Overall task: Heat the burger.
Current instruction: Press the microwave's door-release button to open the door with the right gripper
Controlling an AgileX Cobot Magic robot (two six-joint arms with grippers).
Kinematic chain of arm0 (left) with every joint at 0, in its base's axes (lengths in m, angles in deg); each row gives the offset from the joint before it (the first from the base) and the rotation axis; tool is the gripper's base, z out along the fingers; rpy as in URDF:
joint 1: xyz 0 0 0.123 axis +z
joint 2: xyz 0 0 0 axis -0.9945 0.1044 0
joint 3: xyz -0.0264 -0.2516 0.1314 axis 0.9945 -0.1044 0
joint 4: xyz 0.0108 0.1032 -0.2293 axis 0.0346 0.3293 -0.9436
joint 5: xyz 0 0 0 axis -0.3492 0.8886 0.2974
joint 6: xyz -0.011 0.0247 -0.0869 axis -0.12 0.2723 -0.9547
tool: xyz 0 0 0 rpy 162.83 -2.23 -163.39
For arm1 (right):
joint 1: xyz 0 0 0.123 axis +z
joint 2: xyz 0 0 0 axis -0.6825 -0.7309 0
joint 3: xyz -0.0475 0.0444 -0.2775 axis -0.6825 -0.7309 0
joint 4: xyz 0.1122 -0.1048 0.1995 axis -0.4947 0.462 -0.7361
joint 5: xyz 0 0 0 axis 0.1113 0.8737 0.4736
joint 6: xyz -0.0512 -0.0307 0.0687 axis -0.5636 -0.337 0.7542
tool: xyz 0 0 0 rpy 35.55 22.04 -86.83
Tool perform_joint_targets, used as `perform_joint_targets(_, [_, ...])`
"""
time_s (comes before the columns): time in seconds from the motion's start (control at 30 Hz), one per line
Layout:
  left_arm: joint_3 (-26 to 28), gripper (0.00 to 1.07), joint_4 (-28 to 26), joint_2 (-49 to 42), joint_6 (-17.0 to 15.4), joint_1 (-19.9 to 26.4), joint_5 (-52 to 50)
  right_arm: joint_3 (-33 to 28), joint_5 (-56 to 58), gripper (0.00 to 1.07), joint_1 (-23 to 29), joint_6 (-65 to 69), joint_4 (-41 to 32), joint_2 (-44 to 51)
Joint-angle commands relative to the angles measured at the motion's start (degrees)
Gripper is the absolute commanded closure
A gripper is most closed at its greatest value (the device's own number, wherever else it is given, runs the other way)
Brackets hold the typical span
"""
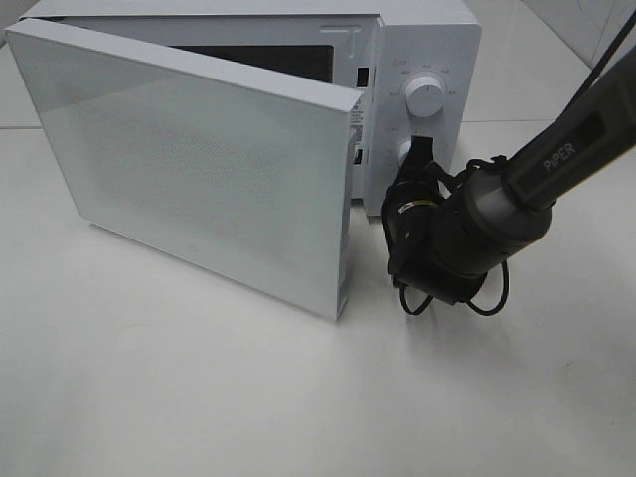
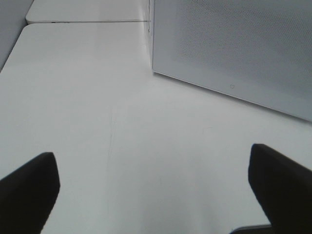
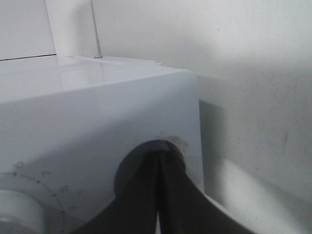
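Gripper on right (image 3: 158, 158) clenched at lower knob (image 3: 129, 168), perhaps touching; left gripper (image 2: 151, 161) agape, wrist view only.

Robot test bench in a lab-like room, with one kitchen appliance.
White microwave oven (image 1: 422, 45), two dials (image 1: 425, 97), door (image 1: 189, 169) swung open, toward the bare white bench's (image 1: 199, 397) far edge; black cabled arm (image 1: 566, 149) marked PiPER beside it.

Burger out of sight in all views (microwave door (image 1: 189, 159) ajar, cavity (image 1: 260, 60) dark)
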Motion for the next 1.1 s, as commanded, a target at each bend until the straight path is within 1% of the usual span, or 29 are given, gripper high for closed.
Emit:
perform_joint_targets(0.03, [-0.29, 0.09, 0.17, -0.23, 0.00, 0.11, 0.06, 3.21, -6.59, 1.06, -2.35, -1.09, 4.47, 0.40])
perform_joint_targets(0.13, [-0.29, 0.09, 0.17, -0.23, 0.00, 0.11, 0.06, 3.04, -5.84, 1.06, -2.29, -1.09, 4.53, 0.57])
perform_joint_targets(0.2, [-0.29, 0.09, 0.17, -0.23, 0.00, 0.11, 0.06, 1.49, -3.95, 1.06, -2.23, -1.03, 4.53, 1.72])
perform_joint_targets(0.3, [-0.29, 0.09, 0.17, -0.23, 0.00, 0.11, 0.06, 0.86, -3.95, 1.06, -2.23, -1.03, 4.58, 2.06])
perform_joint_targets(0.37, [-0.29, 0.09, 0.17, -0.23, 0.00, 0.11, 0.06, -1.49, -3.84, 1.06, -2.23, -1.20, 4.64, 3.55])
perform_joint_targets(0.4, [-0.29, 0.09, 0.17, -0.23, 0.00, 0.11, 0.06, -1.49, -3.84, 1.06, -2.23, -1.20, 4.64, 3.55])
perform_joint_targets(0.43, [-0.29, 0.09, 0.17, -0.23, 0.00, 0.11, 0.06, -3.44, -3.84, 1.06, -2.23, -1.20, 4.76, 4.53])
perform_joint_targets(0.47, [-0.29, 0.09, 0.17, -0.23, 0.00, 0.11, 0.06, -5.33, -2.69, 1.06, -2.23, -0.74, 6.02, 5.67])
perform_joint_targets(0.5, [-0.29, 0.09, 0.17, -0.23, 0.00, 0.11, 0.06, -5.33, -2.69, 1.06, -2.23, -0.74, 6.02, 5.67])
perform_joint_targets(0.57, [-0.29, 0.09, 0.17, -0.23, 0.00, 0.11, 0.06, -7.68, 0.40, 1.06, -2.23, 0.06, 7.28, 7.33])
perform_joint_targets(0.67, [-0.29, 0.09, 0.17, -0.23, 0.00, 0.11, 0.06, -8.82, 1.49, 1.06, -2.23, 0.06, 7.33, 8.42])
perform_joint_targets(0.73, [-0.29, 0.09, 0.17, -0.23, 0.00, 0.11, 0.06, -10.43, 2.41, 1.05, -2.23, 0.06, 8.82, 10.26])
perform_joint_targets(0.83, [-0.29, 0.09, 0.17, -0.23, 0.00, 0.11, 0.06, -10.89, 2.58, 1.05, -2.23, 0.06, 9.51, 10.83])
perform_joint_targets(0.9, [-0.29, 0.09, 0.17, -0.23, 0.00, 0.11, 0.06, -12.95, 4.81, 1.05, -2.23, 0.00, 11.52, 12.95])
perform_joint_targets(1.1, [-0.29, 0.09, 0.17, -0.23, 0.00, 0.11, 0.06, -15.76, 7.51, 1.04, -2.23, -0.11, 15.53, 15.87])
